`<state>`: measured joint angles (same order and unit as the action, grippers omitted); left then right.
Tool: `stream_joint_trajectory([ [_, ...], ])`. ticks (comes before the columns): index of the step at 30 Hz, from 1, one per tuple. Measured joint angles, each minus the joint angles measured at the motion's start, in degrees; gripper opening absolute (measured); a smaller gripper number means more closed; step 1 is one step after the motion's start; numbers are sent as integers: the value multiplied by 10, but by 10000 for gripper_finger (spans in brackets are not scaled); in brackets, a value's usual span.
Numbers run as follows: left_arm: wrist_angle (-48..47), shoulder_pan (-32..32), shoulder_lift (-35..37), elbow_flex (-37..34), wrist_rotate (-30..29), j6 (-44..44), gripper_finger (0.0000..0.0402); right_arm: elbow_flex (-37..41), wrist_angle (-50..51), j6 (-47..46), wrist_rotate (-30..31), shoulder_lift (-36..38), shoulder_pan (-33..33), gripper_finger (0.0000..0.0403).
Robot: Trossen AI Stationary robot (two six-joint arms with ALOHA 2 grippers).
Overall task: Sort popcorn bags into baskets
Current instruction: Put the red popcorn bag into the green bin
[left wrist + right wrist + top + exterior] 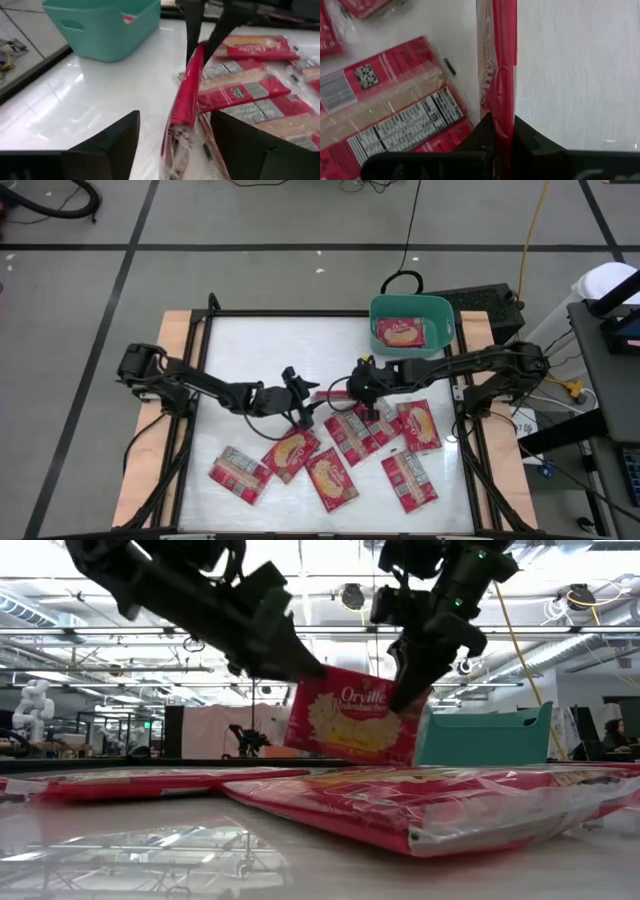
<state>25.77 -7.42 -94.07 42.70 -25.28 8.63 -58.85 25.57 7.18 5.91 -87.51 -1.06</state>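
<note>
The table (250, 355) fills the middle of the high view, white and glossy inside a dark frame; both arms reach in toward its centre, the left one from the left edge, the right one from the right edge.

The tub (412, 323) sits at the table's upper right, teal, with one red bag (401, 332) lying flat inside it; in the low view its wall (485, 737) shows at right behind the action.

Loose bags spread across the lower half of the high view; one at lower left (240, 474), grey panel up; a yellow-faced one (291, 455) beside it; another (331, 478) at bottom centre; more at lower right (410, 482) and right of centre (418, 426); several overlap.

Now the held bag (355, 727), up in the air at centre of the low view, face toward the camera, tilted; the right gripper (408, 692) is pinched tight on its upper right corner, and its wrist view shows the bag edge-on (501, 65) clamped between the fingers.

The left gripper (172, 145) is at the bag's other end; fingers spread apart, one on each side of the thin red edge (187, 95), not gripping it.
</note>
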Motion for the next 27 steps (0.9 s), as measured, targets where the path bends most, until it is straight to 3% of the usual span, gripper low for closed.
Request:
stream_joint_trajectory([
  [8,20,35,-36,0,63,-10,145,15,-20,17,0,0,0,18],
  [16,18,43,-43,0,72,-11,22,15,-29,11,3,0,0,62],
  [19,23,43,-43,0,72,-15,21,15,-19,-2,11,2,0,82],
  [27,60,46,-43,0,68,-24,19,23,75,-49,146,85,12,125],
])
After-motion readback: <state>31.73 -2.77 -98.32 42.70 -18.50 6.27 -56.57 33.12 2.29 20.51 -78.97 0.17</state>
